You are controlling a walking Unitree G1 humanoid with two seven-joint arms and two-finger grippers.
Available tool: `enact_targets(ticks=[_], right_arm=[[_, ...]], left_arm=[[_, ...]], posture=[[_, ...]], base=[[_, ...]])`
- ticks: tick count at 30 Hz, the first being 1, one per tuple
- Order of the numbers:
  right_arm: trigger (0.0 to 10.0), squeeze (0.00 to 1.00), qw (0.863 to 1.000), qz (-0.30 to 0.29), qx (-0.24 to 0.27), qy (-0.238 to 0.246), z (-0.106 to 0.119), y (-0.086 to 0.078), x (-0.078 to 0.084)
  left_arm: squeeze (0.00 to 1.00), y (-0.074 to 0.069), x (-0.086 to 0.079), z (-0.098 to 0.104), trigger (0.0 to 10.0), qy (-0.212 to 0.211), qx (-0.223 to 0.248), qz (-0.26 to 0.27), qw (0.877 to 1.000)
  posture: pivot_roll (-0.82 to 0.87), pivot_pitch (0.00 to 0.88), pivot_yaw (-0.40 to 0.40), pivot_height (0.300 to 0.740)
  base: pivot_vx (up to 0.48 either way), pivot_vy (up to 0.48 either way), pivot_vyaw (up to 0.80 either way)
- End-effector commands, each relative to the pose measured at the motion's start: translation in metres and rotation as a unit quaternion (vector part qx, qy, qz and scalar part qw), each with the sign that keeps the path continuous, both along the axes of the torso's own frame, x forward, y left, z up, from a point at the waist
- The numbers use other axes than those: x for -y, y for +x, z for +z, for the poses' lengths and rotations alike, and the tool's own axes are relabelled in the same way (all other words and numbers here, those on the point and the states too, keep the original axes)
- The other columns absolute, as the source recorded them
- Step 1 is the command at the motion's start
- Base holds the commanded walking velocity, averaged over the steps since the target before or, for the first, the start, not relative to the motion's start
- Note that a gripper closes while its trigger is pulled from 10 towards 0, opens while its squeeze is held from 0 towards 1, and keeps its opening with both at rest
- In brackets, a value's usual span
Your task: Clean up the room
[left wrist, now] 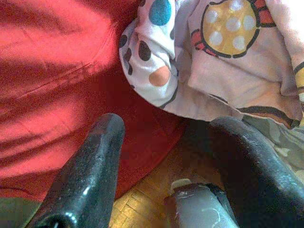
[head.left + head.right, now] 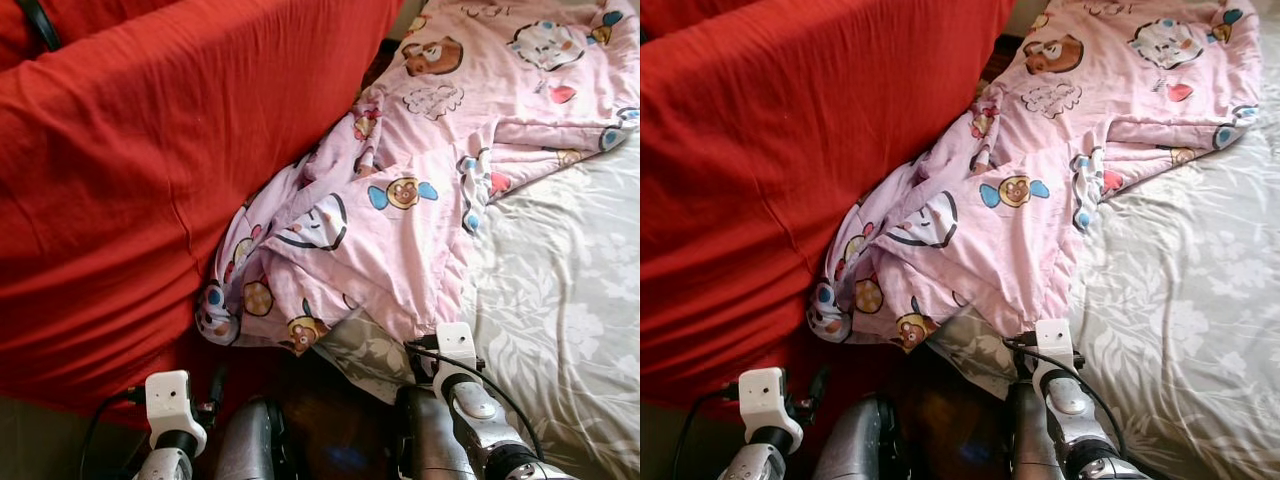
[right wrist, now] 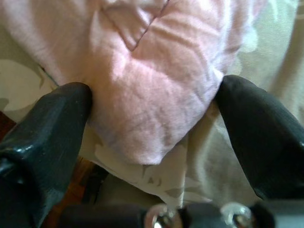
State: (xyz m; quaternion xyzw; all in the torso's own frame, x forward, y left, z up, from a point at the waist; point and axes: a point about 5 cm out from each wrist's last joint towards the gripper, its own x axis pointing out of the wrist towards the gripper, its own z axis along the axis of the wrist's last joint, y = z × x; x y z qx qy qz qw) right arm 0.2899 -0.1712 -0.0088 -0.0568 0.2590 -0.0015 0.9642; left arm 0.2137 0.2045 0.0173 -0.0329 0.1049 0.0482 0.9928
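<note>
Both end effectors (image 3: 152, 118) wide open, empty

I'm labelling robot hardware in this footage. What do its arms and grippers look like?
Both arms are silver metal, each topped by a white block with a black cable. The left gripper and right gripper each have two thick, glossy black fingers with rounded tips.

A pink quilt (image 2: 400, 200), printed with cartoon animals, was spread crumpled across the bed's (image 2: 570, 300) left part. Its near end was bunched in folds between the bed and a red cover (image 2: 130, 190), hanging over the bed's edge. A pink corner (image 3: 152, 99) was seen lying on the floral grey sheet.
</note>
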Motion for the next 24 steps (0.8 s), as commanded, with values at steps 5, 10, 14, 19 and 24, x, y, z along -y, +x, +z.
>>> enact_targets(ticks=[5,10,14,19,24], right_arm=[[4.0,0.0,1.0,0.003,-0.017,0.006,-0.0074,-0.0069,-0.0046],[3.7,0.0,1.0,0.008,-0.007,0.016,-0.0052,-0.005,-0.0077],[3.2,0.0,1.0,0.011,0.002,0.025,-0.0033,-0.0035,-0.01],[2.8,0.0,1.0,0.01,0.004,0.029,-0.0035,-0.0039,-0.0116],[3.0,0.0,0.999,0.012,0.01,0.03,-0.002,-0.0026,-0.0131]], left_arm=[[0.0,-0.0114,-0.0033,-0.0072,10.0,-0.004,-0.026,0.004,1.0],[0.0,-0.0103,-0.0031,-0.0076,10.0,-0.005,-0.026,0.006,1.0],[0.0,-0.0084,-0.0017,-0.0088,10.0,-0.006,-0.03,0.007,1.0],[0.0,-0.0058,-0.0005,-0.0097,10.0,-0.004,-0.029,0.004,1.0],[0.0,-0.0026,-0.0002,-0.0103,10.0,-0.004,-0.028,0.005,1.0]], posture=[[-0.01,0.287,0.083,0.611],[-0.01,0.288,0.079,0.611],[-0.02,0.285,0.074,0.611],[-0.02,0.279,0.071,0.611],[-0.02,0.269,0.068,0.611]], base=[[0.0,0.0,0.0],[0.0,0.0,0.0],[0.0,0.0,0.0],[0.0,0.0,0.0],[0.0,0.0,0.0]])
